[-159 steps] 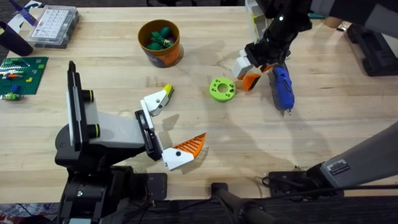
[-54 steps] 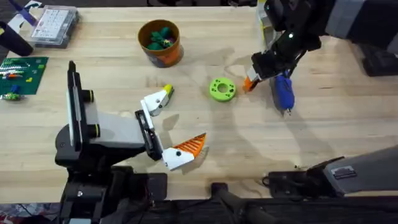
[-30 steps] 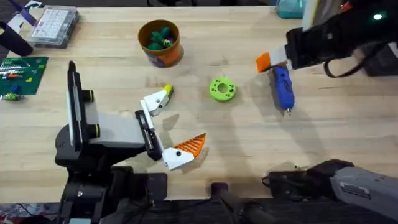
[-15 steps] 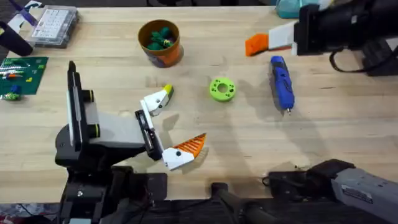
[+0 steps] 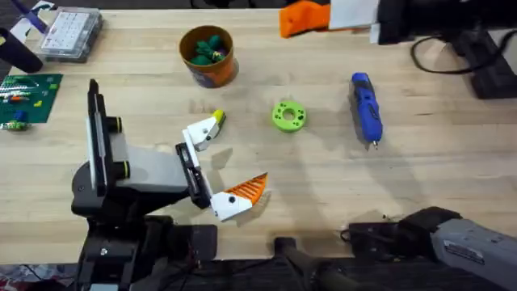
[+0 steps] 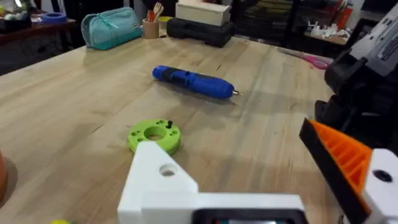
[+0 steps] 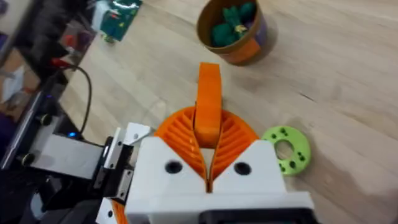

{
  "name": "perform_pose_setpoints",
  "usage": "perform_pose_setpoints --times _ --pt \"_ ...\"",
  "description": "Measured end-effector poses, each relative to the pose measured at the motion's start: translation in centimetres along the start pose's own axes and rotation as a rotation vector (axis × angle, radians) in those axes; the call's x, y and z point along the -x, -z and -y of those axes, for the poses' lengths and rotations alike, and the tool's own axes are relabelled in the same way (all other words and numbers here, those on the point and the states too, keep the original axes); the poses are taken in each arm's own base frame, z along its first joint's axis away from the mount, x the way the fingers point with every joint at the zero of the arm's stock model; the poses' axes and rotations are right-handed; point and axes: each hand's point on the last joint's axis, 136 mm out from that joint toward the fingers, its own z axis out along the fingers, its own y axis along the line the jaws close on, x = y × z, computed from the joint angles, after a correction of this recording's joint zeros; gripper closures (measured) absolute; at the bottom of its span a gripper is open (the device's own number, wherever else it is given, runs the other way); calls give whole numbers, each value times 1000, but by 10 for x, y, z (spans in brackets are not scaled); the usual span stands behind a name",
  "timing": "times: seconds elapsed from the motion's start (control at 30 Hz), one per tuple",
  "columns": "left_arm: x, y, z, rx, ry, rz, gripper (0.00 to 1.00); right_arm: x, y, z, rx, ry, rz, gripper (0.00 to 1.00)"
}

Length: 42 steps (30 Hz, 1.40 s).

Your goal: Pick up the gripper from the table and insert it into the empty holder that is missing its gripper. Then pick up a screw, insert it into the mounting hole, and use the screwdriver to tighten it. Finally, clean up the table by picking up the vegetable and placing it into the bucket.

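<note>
My right gripper [image 5: 370,14] is raised high over the table's far edge, shut on the loose gripper [image 5: 323,14], whose orange finger points left. In the right wrist view that orange finger [image 7: 208,102] sticks out from between my ribbed pads [image 7: 180,134]. My left gripper [image 5: 222,166] rests open at the near left: a white-and-orange finger [image 5: 240,198] on one side, the empty white holder [image 5: 202,129] on the other. The same holder [image 6: 165,180] fills the front of the left wrist view. The blue screwdriver [image 5: 363,109] lies on the table's right half. The orange bucket [image 5: 208,56] holds green vegetable pieces [image 5: 210,44].
A bright green ring-shaped disc [image 5: 288,115] lies mid-table, with a small dark screw [image 6: 168,124] on it in the left wrist view. A clear parts box [image 5: 69,32] and a green studded plate [image 5: 28,93] sit at the far left. Black cases stand at the far right.
My right gripper took the loose gripper from beside the screwdriver, lifted it off the table and carried it up and to the left. The left arm has not moved.
</note>
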Motion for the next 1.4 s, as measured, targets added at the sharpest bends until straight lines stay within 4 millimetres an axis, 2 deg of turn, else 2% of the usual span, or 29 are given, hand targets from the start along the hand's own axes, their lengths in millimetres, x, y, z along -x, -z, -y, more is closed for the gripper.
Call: perform_pose_setpoints --times 0.2,0.27,0.5,0.7,0.93,1.23,1.4 --pt "0 0 0 0 1 0 10 -4 -17 -3 156 -31 42 991" --pt "0 0 0 0 0 0 10 0 -19 -3 221 -40 83 991" --pt "0 0 0 0 1 0 10 -9 -20 17 389 -156 163 991" --pt "0 0 0 0 1 0 10 -17 -11 16 540 -181 220 991" --pt "0 0 0 0 0 0 10 -46 -21 27 626 -362 74 991" --pt "0 0 0 0 1 0 10 -76 -22 21 733 -434 -127 991" --pt "0 0 0 0 1 0 10 -92 -36 23 760 -495 -215 991"
